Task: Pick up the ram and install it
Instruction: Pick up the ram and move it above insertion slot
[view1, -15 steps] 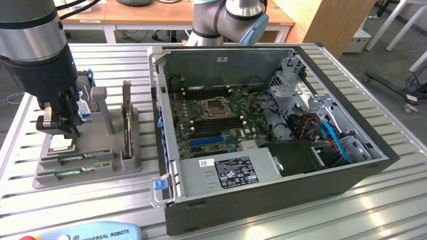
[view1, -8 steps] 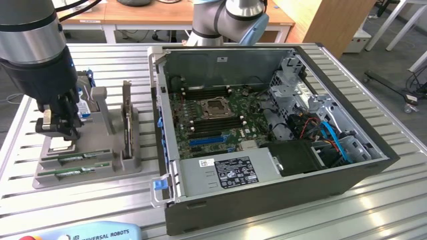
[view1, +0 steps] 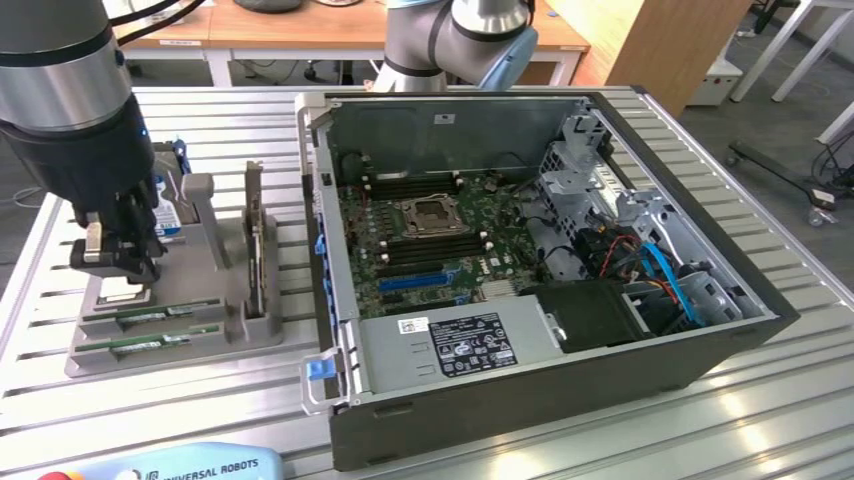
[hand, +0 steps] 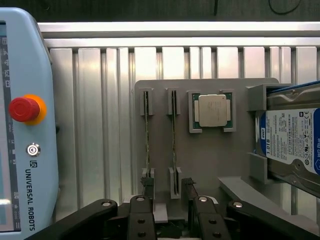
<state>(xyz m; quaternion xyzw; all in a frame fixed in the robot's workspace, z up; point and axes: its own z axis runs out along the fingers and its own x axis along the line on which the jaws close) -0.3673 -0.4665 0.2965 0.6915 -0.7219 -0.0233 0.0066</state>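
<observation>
Beyond my slotted aluminium bench (view1: 747, 180) I see wooden desks (view1: 307, 25), a wooden cabinet (view1: 654, 40), grey carpet (view1: 781, 120) and white table legs (view1: 801, 40).

Silver arm (view1: 56, 75), blue joint cap (view1: 513, 55), black fingers (hand: 139, 220).

Upright card (view1: 254, 240) just beside ram (view1: 166, 313)

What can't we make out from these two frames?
- Ram label text and chips: edge-on in the wrist view, too small in the exterior view.
- Hard drive: cut off by the wrist view's edge, and partly hidden by the arm in the exterior view.
- Motherboard memory slots: too small in the exterior view to tell which are free.
</observation>
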